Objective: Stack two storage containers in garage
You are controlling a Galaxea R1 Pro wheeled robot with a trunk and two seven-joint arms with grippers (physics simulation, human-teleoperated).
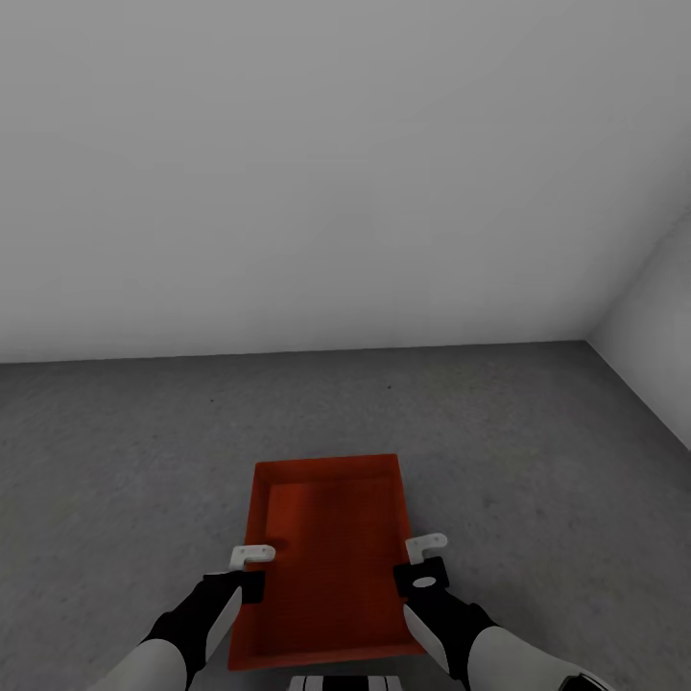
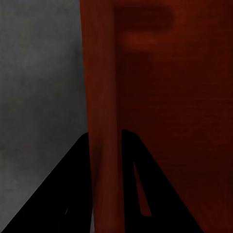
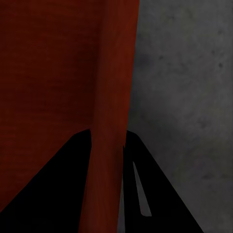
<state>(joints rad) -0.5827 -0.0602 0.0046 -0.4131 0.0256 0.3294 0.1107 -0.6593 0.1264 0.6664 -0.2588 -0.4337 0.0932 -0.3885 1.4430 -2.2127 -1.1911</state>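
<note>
A: Where was the storage container (image 1: pixel 326 557) at that moment?

B: Between the two grippers, carried over the dark grey concrete floor (image 1: pixel 115 451) of the garage. Its long walls ran away from the robot, and its open top faced up toward the head camera.

A: And the left gripper (image 1: pixel 251 568)?

B: It was clamped on the container's left long wall. In the left wrist view the orange-red wall (image 2: pixel 104 145) ran straight between the two black fingers (image 2: pixel 63 194), one on the outside, one inside the bin.

A: The right gripper (image 1: pixel 424 561) too?

B: The same, mirrored. It was clenched on the right long wall (image 3: pixel 109 145), which passed between its dark fingers (image 3: pixel 160 194), with the bin's inside on one side and mottled concrete (image 3: pixel 184 97) on the other.

A: Was the bin resting on the floor or held above it?

B: I could not say for certain; from the head view it looked lifted, but no gap beneath it showed.

A: What lay beyond the grippers?

B: A plain white-grey wall (image 1: pixel 317 173) ahead of the bin's far end, meeting a second wall (image 1: pixel 657 336) in a corner off to the right.
</note>
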